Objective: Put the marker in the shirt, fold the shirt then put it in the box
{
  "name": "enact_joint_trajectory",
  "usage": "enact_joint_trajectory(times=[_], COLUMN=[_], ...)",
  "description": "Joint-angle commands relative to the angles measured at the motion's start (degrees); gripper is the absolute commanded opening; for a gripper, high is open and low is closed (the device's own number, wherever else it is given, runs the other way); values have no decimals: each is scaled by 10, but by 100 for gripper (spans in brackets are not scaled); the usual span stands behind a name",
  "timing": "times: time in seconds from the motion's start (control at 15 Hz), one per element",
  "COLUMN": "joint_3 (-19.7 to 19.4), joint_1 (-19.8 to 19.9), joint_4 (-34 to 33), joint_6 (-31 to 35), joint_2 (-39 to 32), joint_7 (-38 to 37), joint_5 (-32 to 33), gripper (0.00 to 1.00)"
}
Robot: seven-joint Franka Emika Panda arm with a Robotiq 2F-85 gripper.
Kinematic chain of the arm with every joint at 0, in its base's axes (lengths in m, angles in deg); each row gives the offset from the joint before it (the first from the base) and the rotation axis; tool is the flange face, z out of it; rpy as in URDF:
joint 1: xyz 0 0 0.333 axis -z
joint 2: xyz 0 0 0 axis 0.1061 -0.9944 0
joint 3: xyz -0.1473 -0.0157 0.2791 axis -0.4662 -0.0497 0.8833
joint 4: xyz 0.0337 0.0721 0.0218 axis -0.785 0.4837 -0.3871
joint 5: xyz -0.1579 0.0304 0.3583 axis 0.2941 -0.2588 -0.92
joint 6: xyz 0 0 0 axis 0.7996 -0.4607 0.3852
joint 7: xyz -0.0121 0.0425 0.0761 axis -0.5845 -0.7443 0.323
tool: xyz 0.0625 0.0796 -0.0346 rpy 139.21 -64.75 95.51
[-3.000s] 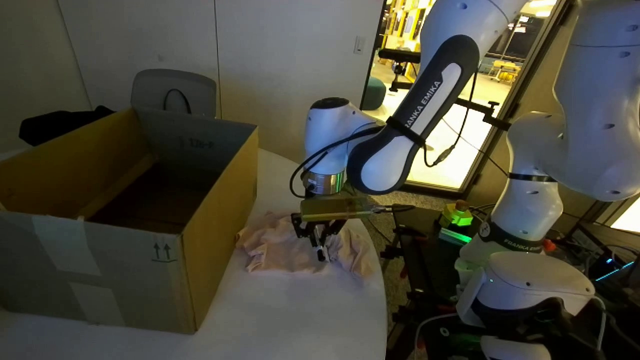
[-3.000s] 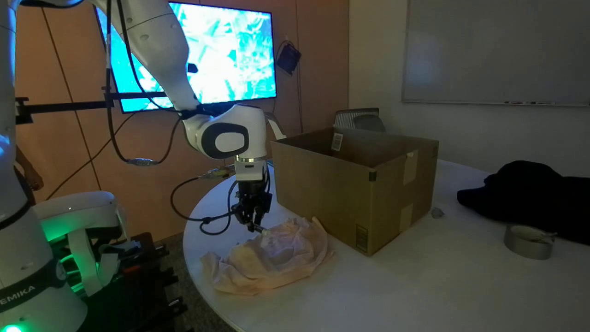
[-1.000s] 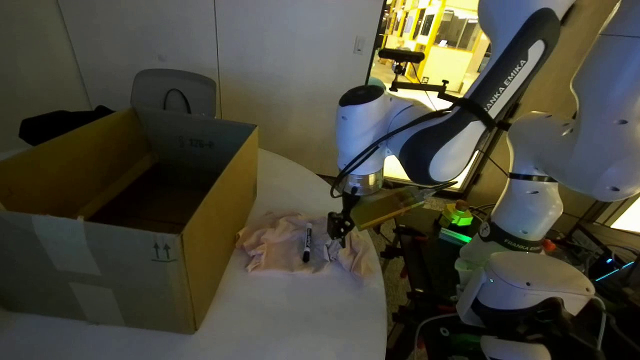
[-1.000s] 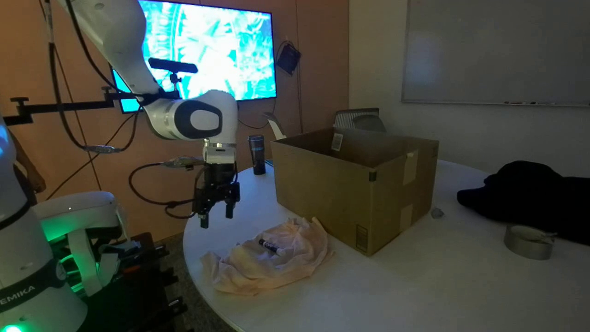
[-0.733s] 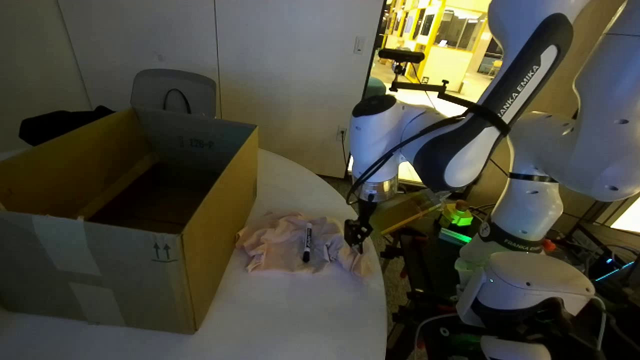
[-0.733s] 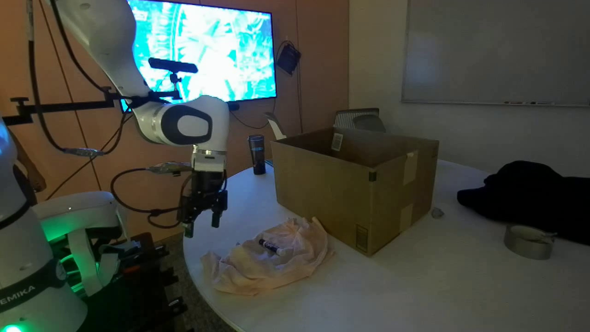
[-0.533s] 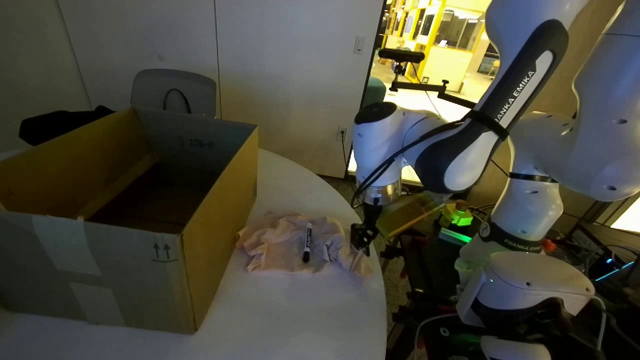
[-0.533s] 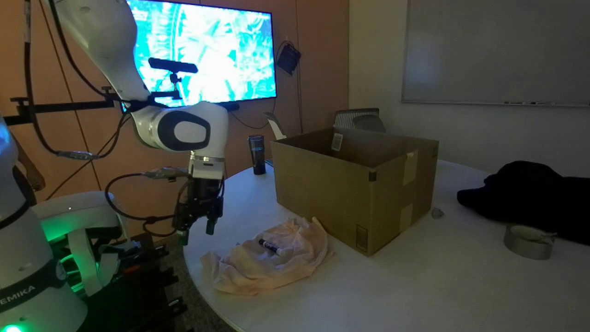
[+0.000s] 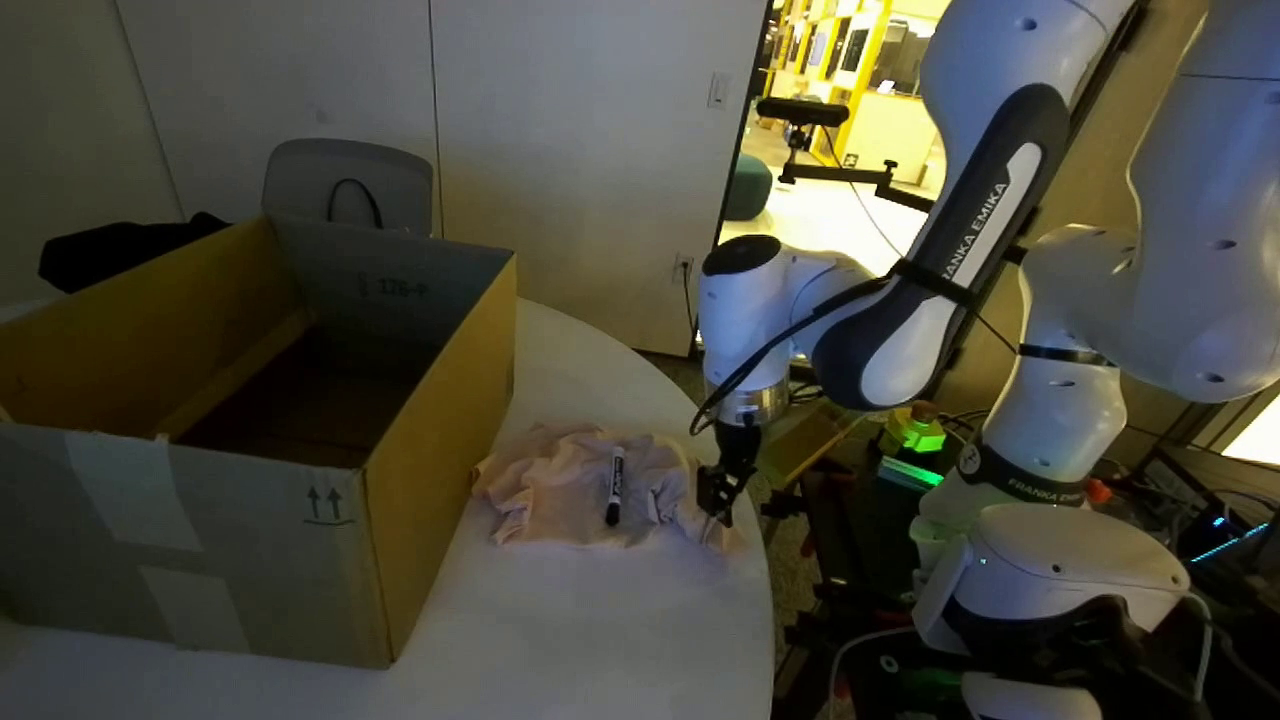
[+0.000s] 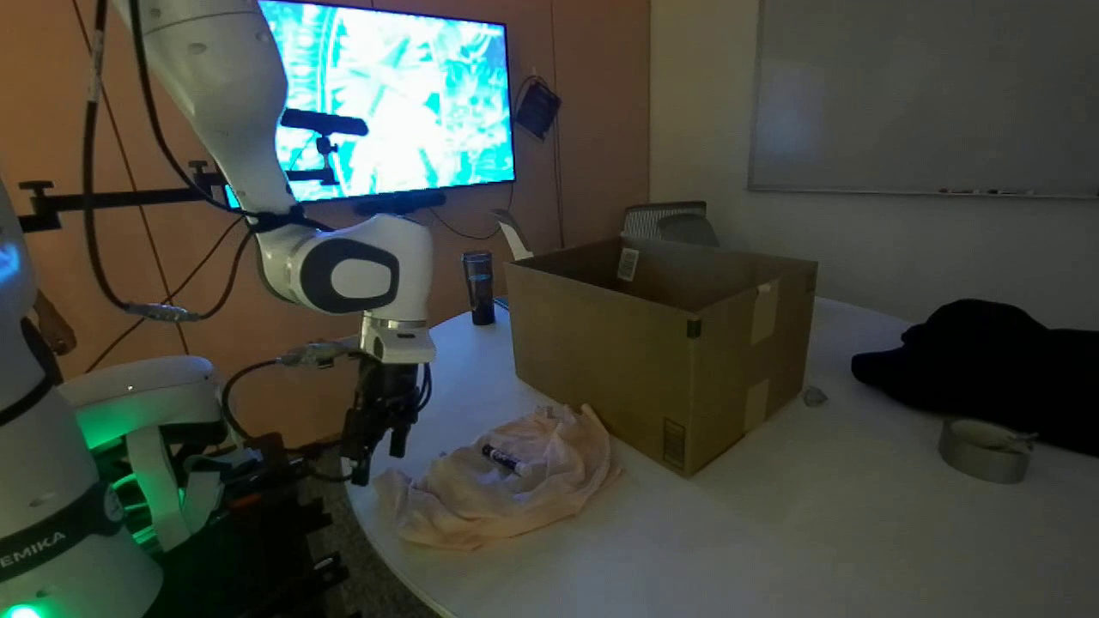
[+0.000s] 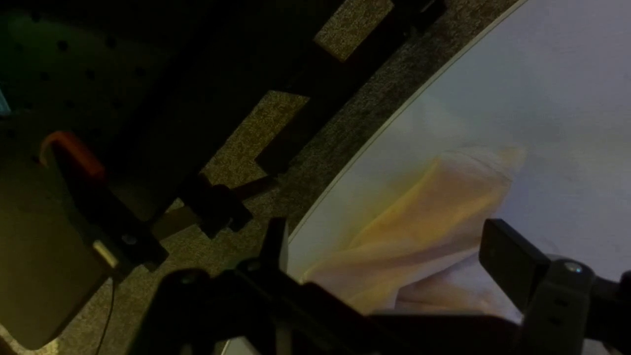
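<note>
Nearest the robot, the gripper (image 10: 379,461) hangs at the curved edge of the tabletop (image 9: 600,620) on the robot's side, its fingers (image 11: 512,261) spread wide and holding nothing. In the wrist view that edge passes just beside one fingertip, while the other is over the tabletop; an end of the pink shirt (image 10: 489,498) shows between them, and whether either finger touches the fabric cannot be told. The shirt lies rumpled, reaching from close to that edge inward over the white surface. On top of it, about midway along, rests the marker (image 9: 615,485), dark at one end, uncovered in both exterior views and apart from the gripper. Further in from the edge, the cardboard box (image 10: 601,343) stands upright with its top open, one side just beside the shirt's inner end; contact between the two is unclear. Past the box, in an exterior view, a grey roll of tape (image 10: 986,463) lies flat on the tabletop just beside a black heap (image 10: 987,369) too dark to make out. Well off past the tabletop's edge are a grey chair (image 9: 347,165) and a wall-mounted whiteboard (image 10: 927,94).
</note>
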Motion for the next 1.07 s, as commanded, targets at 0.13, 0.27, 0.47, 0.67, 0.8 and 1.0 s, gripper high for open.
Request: enact_joint_trajectory(times=[0.13, 0.27, 0.47, 0.67, 0.8, 1.0], joint_3=[-40, -65, -94, -112, -121, -133], joint_1=[14, 7, -4, -14, -24, -42], joint_4=[0, 0, -5, -11, -15, -22], joint_6=[113, 136, 162, 179, 184, 189], joint_2=[-83, -105, -135, -151, -158, -165], joint_7=[125, 166, 223, 270, 290, 309], joint_5=[43, 54, 51, 38, 33, 26], gripper=[100, 100, 100, 100, 100, 68])
